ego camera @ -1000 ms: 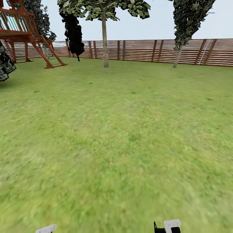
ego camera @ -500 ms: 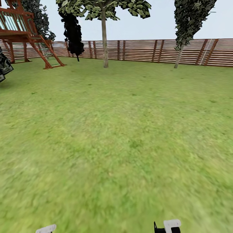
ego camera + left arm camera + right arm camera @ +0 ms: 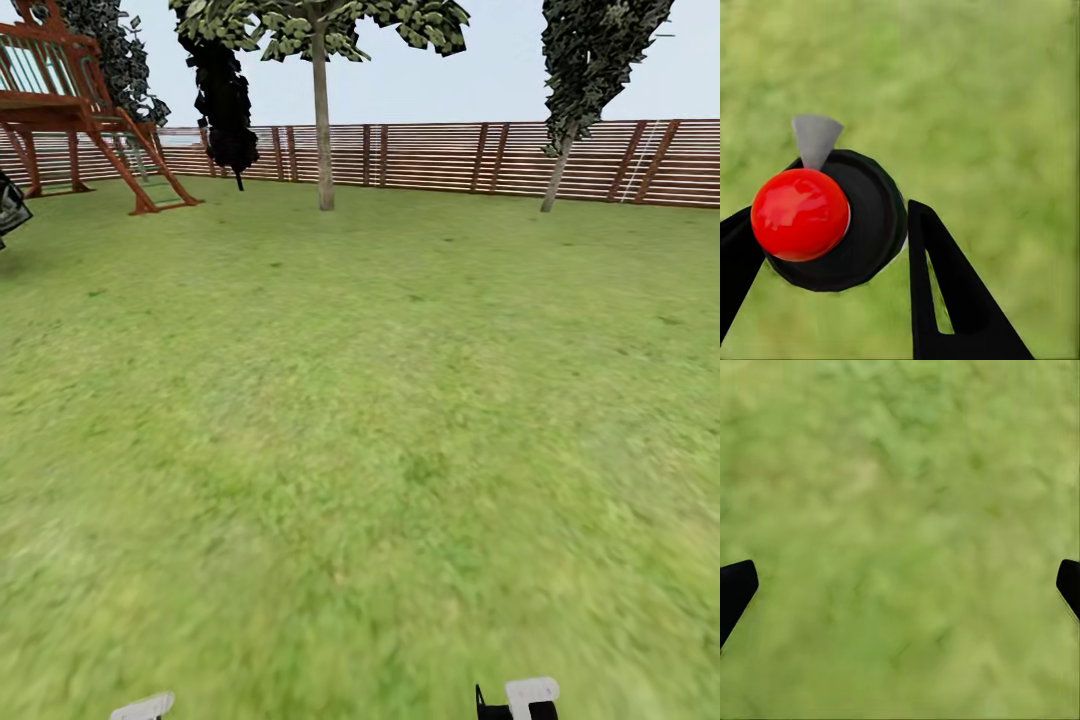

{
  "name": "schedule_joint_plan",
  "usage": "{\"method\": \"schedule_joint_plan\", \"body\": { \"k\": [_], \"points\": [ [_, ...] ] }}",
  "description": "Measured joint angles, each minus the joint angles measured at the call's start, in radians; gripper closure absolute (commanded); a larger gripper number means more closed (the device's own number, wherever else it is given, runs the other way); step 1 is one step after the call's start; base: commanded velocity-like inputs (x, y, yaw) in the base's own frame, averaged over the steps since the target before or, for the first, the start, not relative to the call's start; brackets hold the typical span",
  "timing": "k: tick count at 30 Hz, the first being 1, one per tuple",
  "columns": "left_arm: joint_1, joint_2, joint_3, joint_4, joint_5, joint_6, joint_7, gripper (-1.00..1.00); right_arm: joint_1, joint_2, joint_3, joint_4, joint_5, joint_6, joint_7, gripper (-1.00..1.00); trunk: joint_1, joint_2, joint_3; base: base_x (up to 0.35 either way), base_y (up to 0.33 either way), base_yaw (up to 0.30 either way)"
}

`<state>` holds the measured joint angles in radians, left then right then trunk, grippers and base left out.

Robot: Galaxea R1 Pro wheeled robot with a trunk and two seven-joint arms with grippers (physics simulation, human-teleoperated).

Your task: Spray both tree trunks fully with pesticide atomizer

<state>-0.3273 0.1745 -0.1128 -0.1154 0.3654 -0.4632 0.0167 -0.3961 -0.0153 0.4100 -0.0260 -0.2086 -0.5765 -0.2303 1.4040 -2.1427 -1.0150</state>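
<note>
Left fingers point(image 3: 742, 259) clamp the round, red-topped atomizer point(image 3: 832, 221); right fingers point(image 3: 736, 589) spread over blurry lawn point(image 3: 900, 510).

— What lies around the fence point(image 3: 430, 155)?
— It's reddish-brown, made of horizontal slats, and closes off the far side of a wide green lawn point(image 3: 380, 400). Pale, even sky sits above it.
— Anything in front of the fence?
— A red wooden play frame point(image 3: 80, 110) with a slanting ladder stands before its left end. A near-black narrow tree point(image 3: 222, 95) is beside that.
</note>
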Motion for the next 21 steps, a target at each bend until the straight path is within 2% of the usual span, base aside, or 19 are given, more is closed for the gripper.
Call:
{"method": "schedule_joint_plan", "body": {
  "k": [21],
  "points": [
    [0.000,0.000,0.000,0.000,0.000,0.000,0.000,1.00,0.000,0.000,0.000,0.000,0.000,0.000,0.000,-1.00,0.000,0.000,0.000,0.339,0.000,0.000]
  ]
}}
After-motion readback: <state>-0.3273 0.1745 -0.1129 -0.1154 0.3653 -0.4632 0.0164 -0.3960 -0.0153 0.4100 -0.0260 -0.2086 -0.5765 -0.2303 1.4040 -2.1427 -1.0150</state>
